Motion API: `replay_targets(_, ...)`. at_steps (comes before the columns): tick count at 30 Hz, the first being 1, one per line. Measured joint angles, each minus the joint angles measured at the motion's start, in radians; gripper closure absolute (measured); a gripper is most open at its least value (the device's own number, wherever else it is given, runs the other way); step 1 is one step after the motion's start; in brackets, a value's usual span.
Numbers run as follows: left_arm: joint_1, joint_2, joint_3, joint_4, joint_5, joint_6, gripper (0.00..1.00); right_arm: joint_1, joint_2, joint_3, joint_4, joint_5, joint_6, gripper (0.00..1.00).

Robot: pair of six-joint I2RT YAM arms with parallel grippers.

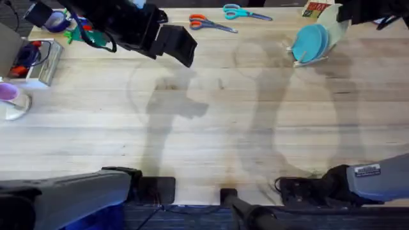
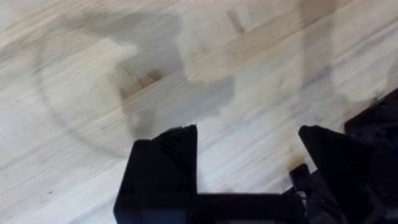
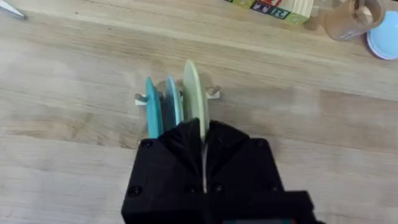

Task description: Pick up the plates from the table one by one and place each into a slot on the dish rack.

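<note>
Nearest the overhead camera, along the bottom edge, sit the two arm bases: the left one (image 1: 70,195) grey and dark at the lower left, the right one (image 1: 358,182) at the lower right with a small white label whose print is too small to read.

The left gripper (image 2: 249,168) hangs over bare table (image 1: 211,134) toward the far left, its two black fingers (image 2: 165,168) spread wide with nothing but wood grain and shadow between them.

The right gripper (image 3: 204,155) is at the far right of the table, over the dish rack (image 3: 214,93). Its black fingers are clenched on the edge of the pale yellow plate (image 3: 193,90), which stands upright in the rack. Just beside it stand the light blue plate (image 3: 173,99) and a darker teal plate (image 3: 151,109), both on edge, each in its own slot. From overhead the rack (image 1: 311,61) shows as a cluster of blue discs with the pale plate behind them.

Along the far edge lie two pairs of scissors, one with orange handles (image 1: 208,23) and one with teal handles (image 1: 243,11). A printed box (image 3: 270,6) sits past the rack; its lettering cannot be read. At the left edge are an open box of items and a purple-topped cup (image 1: 11,99).
</note>
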Motion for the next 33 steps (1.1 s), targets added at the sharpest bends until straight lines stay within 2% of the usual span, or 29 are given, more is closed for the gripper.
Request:
replay_targets(9, 0.000, 0.000, 0.000, 0.001, 0.000, 0.000, 0.006, 0.000, 0.002, 0.000, 0.000, 0.033, 0.000, 0.971)
replay_targets(33, 0.000, 0.000, 0.000, 0.001, 0.000, 0.000, 0.006, 0.000, 0.020, 0.000, -0.001, 0.034, 0.000, 0.971)
